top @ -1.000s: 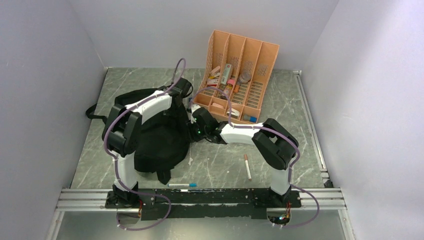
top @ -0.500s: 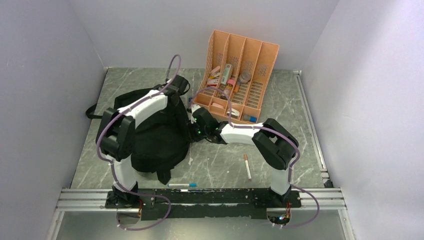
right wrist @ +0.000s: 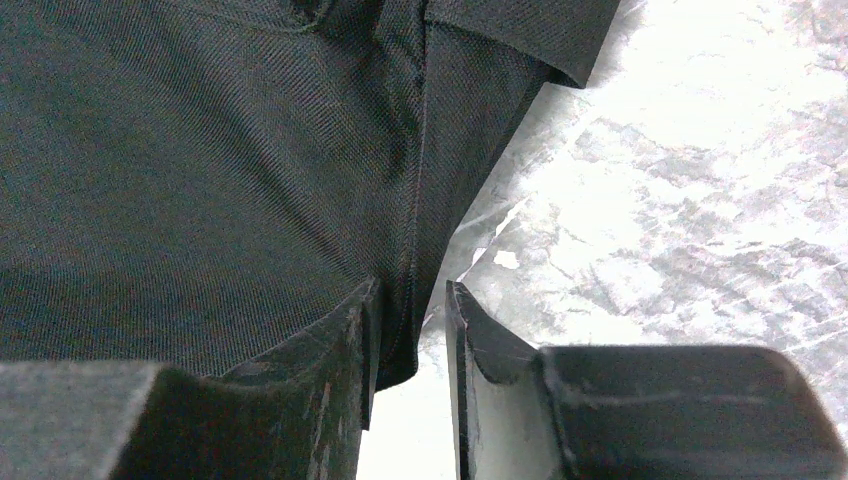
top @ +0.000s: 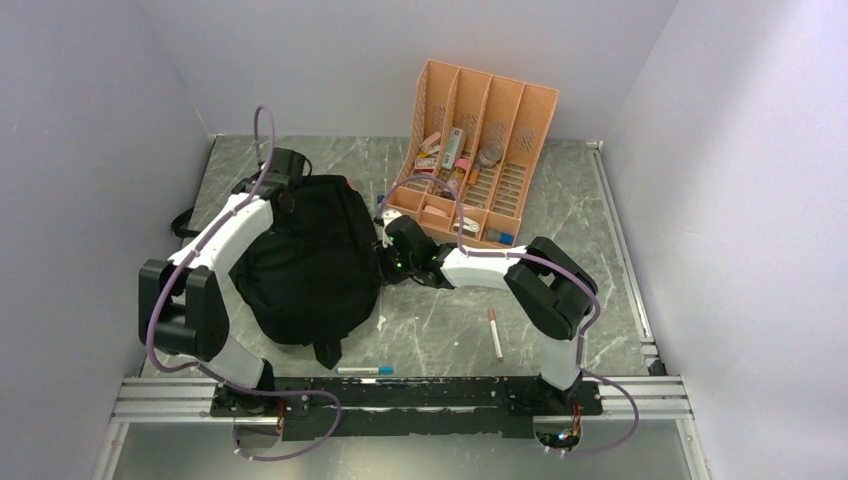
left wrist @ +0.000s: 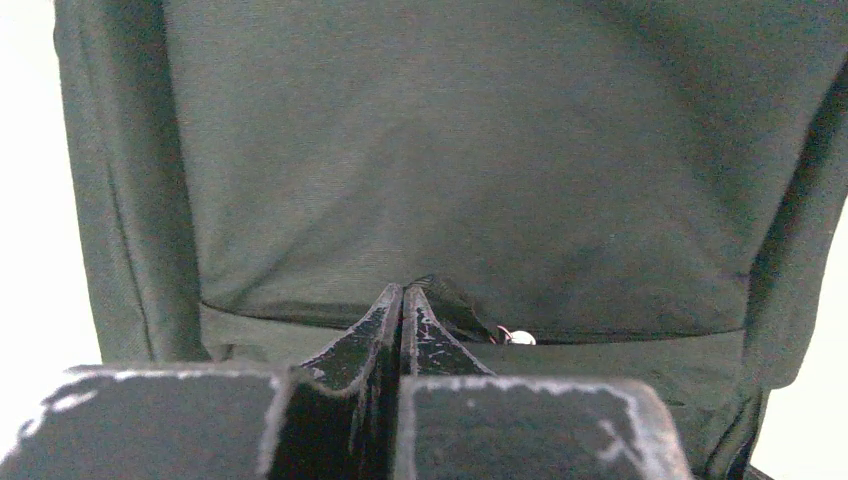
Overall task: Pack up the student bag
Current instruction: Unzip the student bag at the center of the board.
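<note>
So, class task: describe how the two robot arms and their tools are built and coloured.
Both arms have white link shells with bulky black joints, and a lilac cable loops along each. The left tool and right tool each end in two black, wedge-shaped fingers with scuffed, pale-worn edges.

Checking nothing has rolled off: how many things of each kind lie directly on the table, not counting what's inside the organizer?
Backpack: 1
Orange desk organizer: 1
Loose pens: 2, one pink, one blue-tipped
Blue item beside the organizer: 1
Total: at least 5
</note>
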